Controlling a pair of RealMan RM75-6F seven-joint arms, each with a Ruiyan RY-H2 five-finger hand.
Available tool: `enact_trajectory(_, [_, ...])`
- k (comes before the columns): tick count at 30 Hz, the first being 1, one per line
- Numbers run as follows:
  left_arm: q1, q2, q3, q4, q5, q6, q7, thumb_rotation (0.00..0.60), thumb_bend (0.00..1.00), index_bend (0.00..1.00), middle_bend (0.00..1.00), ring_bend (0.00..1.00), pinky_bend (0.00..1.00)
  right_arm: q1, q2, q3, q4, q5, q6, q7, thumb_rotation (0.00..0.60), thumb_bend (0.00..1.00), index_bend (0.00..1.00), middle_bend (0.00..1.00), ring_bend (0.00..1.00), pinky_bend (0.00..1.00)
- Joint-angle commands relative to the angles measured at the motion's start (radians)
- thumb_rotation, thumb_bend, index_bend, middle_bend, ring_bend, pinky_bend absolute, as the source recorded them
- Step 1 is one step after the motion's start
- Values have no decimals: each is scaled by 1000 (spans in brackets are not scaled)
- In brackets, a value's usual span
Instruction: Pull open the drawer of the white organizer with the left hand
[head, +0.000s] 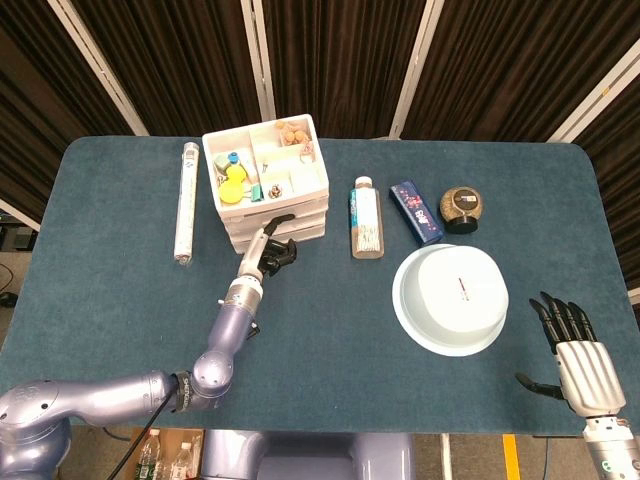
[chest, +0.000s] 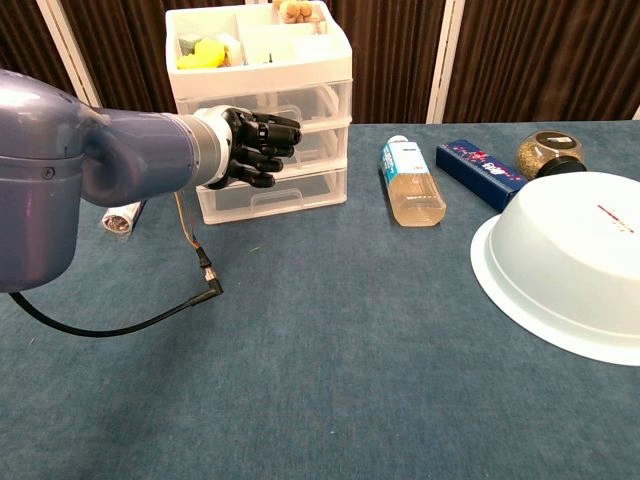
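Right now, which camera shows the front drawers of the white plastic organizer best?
The chest view: it faces the white plastic organizer, so its stacked clear drawer fronts show, all closed, though the left robot hand covers part of them. The head view looks down on the open top tray; the fronts appear only as thin edges.

The table (head: 120, 300) is seen from high above by the head view; it is viewed low and close from the chest. The organizer (head: 267, 183) (chest: 262, 110) is shared.

labels on bottle (chest: 411, 178) and blue box (chest: 486, 171), unreadable
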Motion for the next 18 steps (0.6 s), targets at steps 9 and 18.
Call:
enact_trajectory(9, [35,16,39,-70,29,4,-8,600,663,216,988,927,926,0,-2,0,-1,1,0,-5,600,111,0,0,0,0])
enact_trajectory(18, [100,81,130,-140,99,-5,16,600,664,121,987,926,926,1,-4,1,-1,0,1,-11,600,111,0,0,0,0])
